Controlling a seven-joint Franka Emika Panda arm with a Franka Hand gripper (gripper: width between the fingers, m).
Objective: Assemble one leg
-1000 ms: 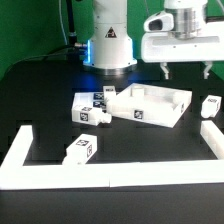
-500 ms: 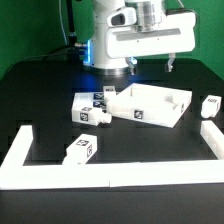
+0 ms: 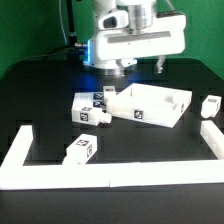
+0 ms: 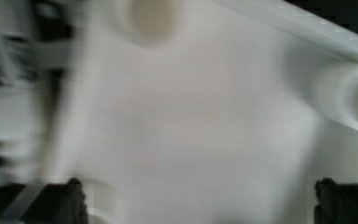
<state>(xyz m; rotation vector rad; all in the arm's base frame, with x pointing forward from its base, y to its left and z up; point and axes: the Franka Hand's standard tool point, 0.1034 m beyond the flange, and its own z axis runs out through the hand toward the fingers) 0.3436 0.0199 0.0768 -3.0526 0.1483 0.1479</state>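
Several stubby white tagged legs lie on the black table: two close together [image 3: 90, 108] to the exterior view's left of the panel, one [image 3: 82, 150] near the front, and one [image 3: 211, 106] at the right. The large white square panel [image 3: 150, 103] with a raised rim lies in the middle. My gripper [image 3: 139, 70] hangs above the panel's back edge, open and empty. In the wrist view the blurred white panel [image 4: 194, 110] fills the picture, and the gripper [image 4: 204, 205] shows two dark fingertips [image 4: 66, 200] wide apart with nothing between them.
A white U-shaped rail [image 3: 60, 172] runs along the table's front and up both sides [image 3: 210, 140]. The robot's base [image 3: 108, 45] stands behind the panel.
The gripper has swung from the exterior view's right to over the panel's back edge. The parts on the table have not moved.
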